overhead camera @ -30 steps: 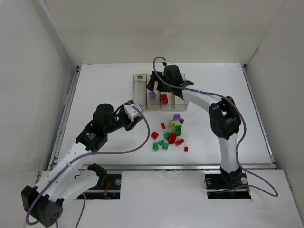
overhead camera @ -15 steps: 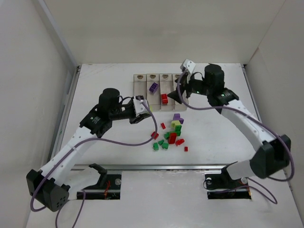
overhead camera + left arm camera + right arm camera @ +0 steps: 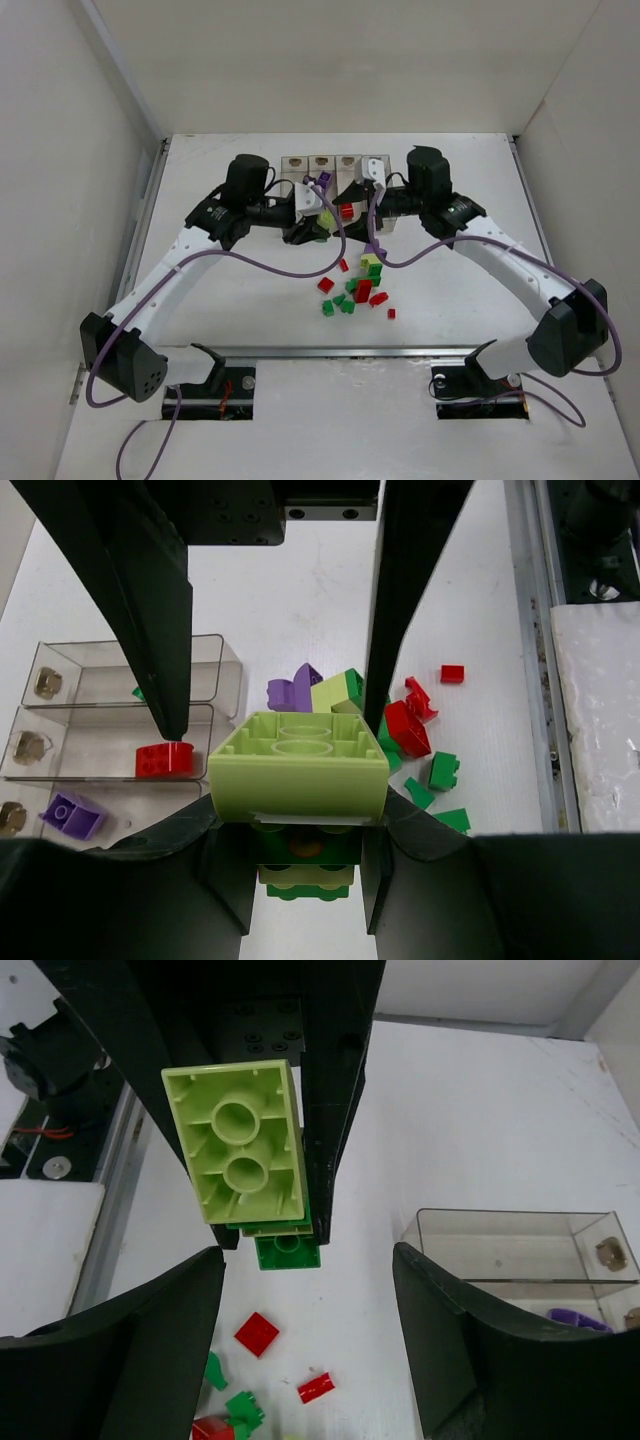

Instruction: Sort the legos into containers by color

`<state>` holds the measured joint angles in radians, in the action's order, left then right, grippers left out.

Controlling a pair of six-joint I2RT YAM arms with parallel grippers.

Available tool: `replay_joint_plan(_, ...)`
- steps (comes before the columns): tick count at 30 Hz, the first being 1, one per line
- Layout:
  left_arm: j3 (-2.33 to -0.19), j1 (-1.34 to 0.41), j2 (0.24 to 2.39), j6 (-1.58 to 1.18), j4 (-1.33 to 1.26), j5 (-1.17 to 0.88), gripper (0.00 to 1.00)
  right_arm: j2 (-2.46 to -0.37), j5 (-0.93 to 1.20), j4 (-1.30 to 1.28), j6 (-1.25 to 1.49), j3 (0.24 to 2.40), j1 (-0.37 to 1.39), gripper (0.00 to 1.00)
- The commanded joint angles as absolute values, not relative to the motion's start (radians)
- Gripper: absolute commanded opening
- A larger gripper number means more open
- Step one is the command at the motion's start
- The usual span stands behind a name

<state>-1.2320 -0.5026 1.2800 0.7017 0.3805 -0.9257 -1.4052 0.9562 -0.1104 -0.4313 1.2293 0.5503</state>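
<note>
Lego (image 3: pixel 298 765), pale yellow-green, at frame centre
The left claw (image 3: pixel 300 820) pinches it; the right claw (image 3: pixel 308 1255) stands spread toward lower corners.

Green brick (image 3: pixel 288 1252) mostly hidden behind pale brick (image 3: pixel 240 1140); bins (image 3: pixel 500 1235) cut by frame edge in both wrist views; from above, left end effector (image 3: pixel 314 225) hides bins' near ends.

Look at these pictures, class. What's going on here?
Here legos are being sorted by colour. The left gripper grips a pale yellow-green brick close by the containers. The right gripper hangs open and empty beside it. One bin holds a purple brick, the next a red brick. Most lie loose on the table.
</note>
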Motion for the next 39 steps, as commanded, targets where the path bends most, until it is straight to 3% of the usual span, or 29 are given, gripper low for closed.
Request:
replay_joint_plan(1, -1.278, -0.502, 1.266, 0.703, 0.396, -0.986, 0.0, -1.375, 1.055, -0.098, -0.462, 1.279, 0.548, 0.73)
replay_joint_plan(19, -1.27, -0.502, 1.266, 0.693, 0.396, -0.951, 0.0, -1.413, 0.988, -0.098, -0.376, 1.342, 0.624, 0.62)
replay_joint_plan(22, -1.259, -0.502, 1.266, 0.707, 0.416, -0.951, 0.0, -1.413, 0.979, -0.098, -0.367, 1.356, 0.624, 0.55)
replay_joint_plan(26, -1.239, -0.502, 1.247, 0.716, 0.416, -0.962, 0.0, -1.413, 0.954, -0.098, -0.367, 1.365, 0.624, 0.37)
replay_joint_plan(27, -1.239, -0.502, 1.247, 0.716, 0.416, -0.962, 0.0, -1.413, 0.954, -0.098, -0.367, 1.365, 0.624, 0.22)
replay_joint_plan(30, -1.23, -0.502, 1.247, 0.716, 0.407, -0.962, 0.0, -1.413, 0.954, -0.098, -0.347, 1.365, 0.624, 0.0)
replay_joint_plan(39, -1.065, -0.492, 1.145, 0.624, 0.391, -0.753, 0.0, -1.442, 0.761, -0.016, -0.204, 1.387, 0.548, 0.0)
